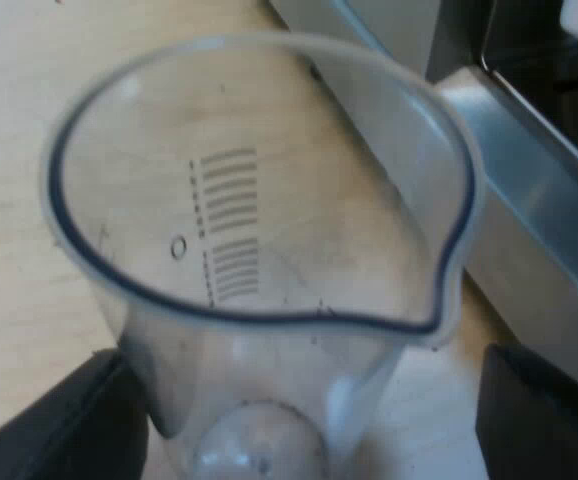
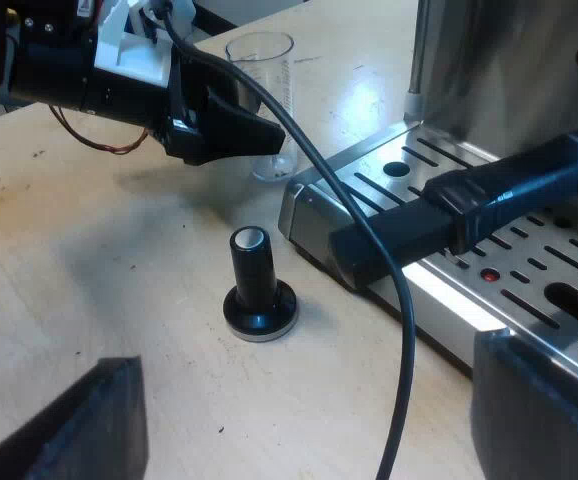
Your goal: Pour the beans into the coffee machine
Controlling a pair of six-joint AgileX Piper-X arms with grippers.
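The clear measuring glass (image 1: 259,200) stands upright on the wooden table beside the espresso machine's metal base (image 1: 539,250), and it looks empty. My left gripper (image 1: 299,425) is open, one black finger on each side of the glass's lower part, with a gap at the finger nearer the machine. The right wrist view has the same glass (image 2: 261,60) with the left gripper (image 2: 231,128) around it, close to the corner of the drip tray (image 2: 529,270). My right gripper (image 2: 309,420) is wide open above the table by the tray, holding nothing.
A tamper with a black knob (image 2: 259,285) stands on the table between the glass and my right gripper. A dark handle (image 2: 469,210) juts out over the slotted drip tray. The machine's steel body (image 2: 509,70) rises behind it.
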